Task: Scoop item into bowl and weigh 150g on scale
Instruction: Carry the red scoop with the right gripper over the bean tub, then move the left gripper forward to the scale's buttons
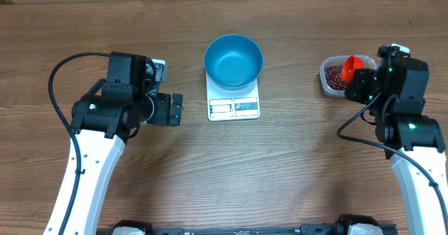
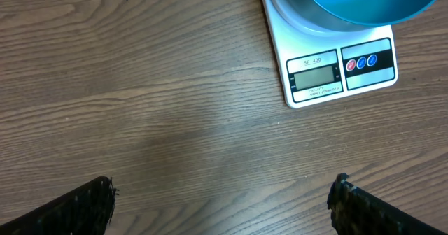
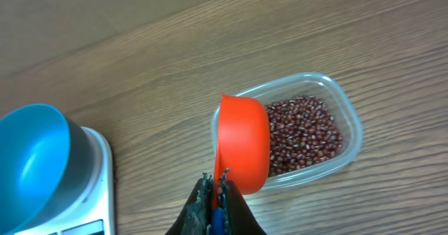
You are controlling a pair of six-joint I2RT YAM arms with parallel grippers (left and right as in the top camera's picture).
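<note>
The blue bowl (image 1: 233, 60) stands on the white scale (image 1: 234, 108) at the table's middle, and looks bare inside. Small dark red-brown beans (image 3: 304, 133) fill a clear plastic tub (image 3: 351, 126) at the right. My right gripper (image 3: 214, 182) is shut on the handle of a red-orange scoop (image 3: 243, 143), whose cup hangs over the tub's left end. From above, the scoop (image 1: 355, 65) sits at the tub (image 1: 332, 75), just left of the right gripper (image 1: 365, 81). Left of the scale, my left gripper (image 1: 171, 110) stands open over bare wood, holding nothing. The left wrist view shows the scale's display (image 2: 316, 75) and the bowl's rim (image 2: 364, 1).
Black cables loop from both arms over the wooden table (image 1: 231, 172). The left arm's body (image 1: 105, 116) stands at the left, the right arm's body (image 1: 406, 123) at the right.
</note>
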